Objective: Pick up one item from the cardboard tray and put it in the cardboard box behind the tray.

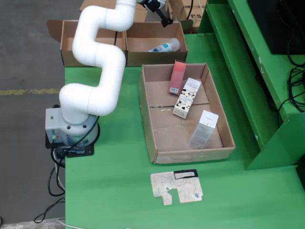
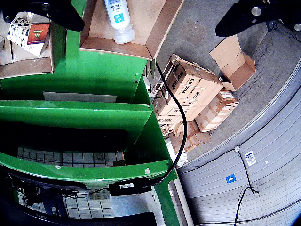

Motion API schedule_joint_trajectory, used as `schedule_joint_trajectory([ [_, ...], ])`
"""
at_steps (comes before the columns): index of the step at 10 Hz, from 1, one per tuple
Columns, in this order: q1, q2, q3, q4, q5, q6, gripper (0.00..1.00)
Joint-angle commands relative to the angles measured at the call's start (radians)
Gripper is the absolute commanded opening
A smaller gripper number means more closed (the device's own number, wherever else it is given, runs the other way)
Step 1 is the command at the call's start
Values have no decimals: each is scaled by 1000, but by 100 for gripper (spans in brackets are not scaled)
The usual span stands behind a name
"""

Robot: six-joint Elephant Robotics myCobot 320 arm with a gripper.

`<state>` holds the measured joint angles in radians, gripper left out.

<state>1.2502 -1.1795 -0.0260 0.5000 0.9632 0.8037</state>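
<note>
The cardboard tray point(image 1: 190, 155) lies on the green table and holds three items: a pink-red box point(image 1: 177, 77), a cow-patterned carton point(image 1: 186, 98) and a clear-and-white box point(image 1: 204, 129). Behind it stands an open cardboard box point(image 1: 143, 58) with a plastic bottle point(image 1: 165, 46) lying inside. My gripper point(image 1: 164, 18) hovers above that box's far side, open and empty. In the wrist view its black fingers point(image 2: 51, 13) spread wide at the top corners, with the bottle point(image 2: 117, 19) below between them and the tray's cartons point(image 2: 28, 34) at top left.
A second open box point(image 1: 90, 45) sits left of the first. A flat cardboard scrap point(image 1: 176, 187) lies in front of the tray. Green shelving point(image 1: 248, 81) rises on the right with cables point(image 1: 295, 88). Stacked cartons point(image 2: 193, 94) stand on the floor beyond.
</note>
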Motion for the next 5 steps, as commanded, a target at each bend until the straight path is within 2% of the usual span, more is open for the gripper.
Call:
schedule_joint_trajectory([
  [1, 1, 64, 26, 12, -10, 11, 100],
  [5, -37, 86, 26, 12, -10, 71, 100],
])
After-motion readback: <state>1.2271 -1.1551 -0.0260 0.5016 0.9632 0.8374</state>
